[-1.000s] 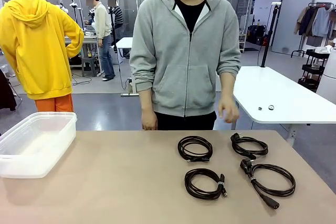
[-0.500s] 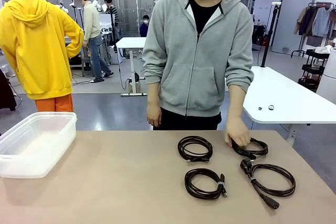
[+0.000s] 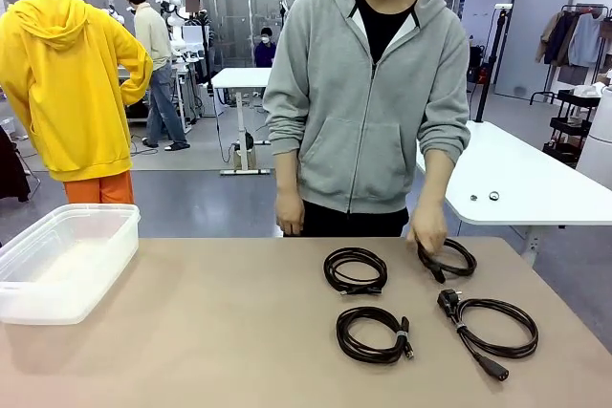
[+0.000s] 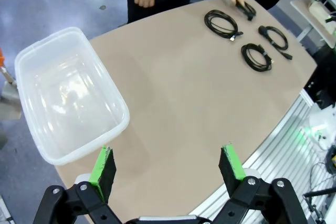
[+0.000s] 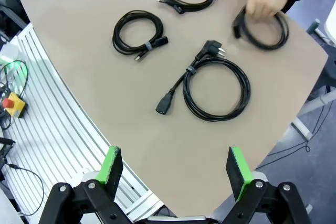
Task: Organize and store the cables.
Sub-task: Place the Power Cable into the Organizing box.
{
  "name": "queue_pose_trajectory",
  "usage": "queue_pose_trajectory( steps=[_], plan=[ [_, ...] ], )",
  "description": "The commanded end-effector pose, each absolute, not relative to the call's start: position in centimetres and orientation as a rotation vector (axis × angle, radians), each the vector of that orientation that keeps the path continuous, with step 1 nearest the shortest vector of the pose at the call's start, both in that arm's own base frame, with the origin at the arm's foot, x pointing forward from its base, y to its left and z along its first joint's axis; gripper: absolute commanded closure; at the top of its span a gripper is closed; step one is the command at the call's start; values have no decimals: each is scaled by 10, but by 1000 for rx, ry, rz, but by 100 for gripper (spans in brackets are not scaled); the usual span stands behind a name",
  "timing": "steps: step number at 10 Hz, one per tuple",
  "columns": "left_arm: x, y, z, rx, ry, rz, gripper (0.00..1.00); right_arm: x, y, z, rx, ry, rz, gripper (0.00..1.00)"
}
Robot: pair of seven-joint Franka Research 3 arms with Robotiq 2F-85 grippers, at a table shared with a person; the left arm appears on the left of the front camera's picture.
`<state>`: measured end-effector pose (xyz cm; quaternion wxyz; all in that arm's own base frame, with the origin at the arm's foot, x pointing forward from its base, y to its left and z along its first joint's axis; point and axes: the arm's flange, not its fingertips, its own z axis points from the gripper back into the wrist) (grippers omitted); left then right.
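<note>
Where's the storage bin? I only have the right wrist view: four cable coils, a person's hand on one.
Observer: The clear plastic bin sits at the left end of the table, well apart from the cables.
Operator: Anything in it?
Observer: Nothing visible inside, going by the left wrist view.
Operator: Left gripper?
Observer: The left gripper is open and empty, above the table's near edge beside the bin.
</note>
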<state>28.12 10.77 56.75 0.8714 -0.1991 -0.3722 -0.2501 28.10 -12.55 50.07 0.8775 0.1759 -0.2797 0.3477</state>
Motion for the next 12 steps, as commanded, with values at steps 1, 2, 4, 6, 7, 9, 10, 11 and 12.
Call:
queue_pose_trajectory(
  steps=[1, 2, 4, 6, 7, 9, 10, 11, 12],
  plan=[
    [281, 107, 567, -418, -777, -533, 0, 303, -95, 499, 356, -510, 748, 0],
    [281, 107, 567, -418, -777, -533, 0, 302, -92, 503, 365, -522, 768, 0],
    [281, 107, 567, -418, -777, -533, 0, 309, -77, 506, 333, -471, 756, 0],
    [281, 107, 567, -418, -777, -533, 0, 340, -53, 504, 324, -383, 604, 0],
    [281, 107, 567, -418, -777, -533, 0, 367, -34, 490, 305, -287, 380, 0],
    [281, 107, 567, -418, -777, -533, 0, 401, 10, 451, 235, -178, 245, 0],
    [281, 107, 567, -418, -777, -533, 0, 409, 21, 436, 212, -145, 217, 0],
    [281, 107, 567, -418, -777, -533, 0, 414, 30, 423, 207, -133, 200, 0],
    [281, 107, 567, -418, -777, -533, 0, 420, 38, 405, 148, -118, 180, 0]
  ],
)
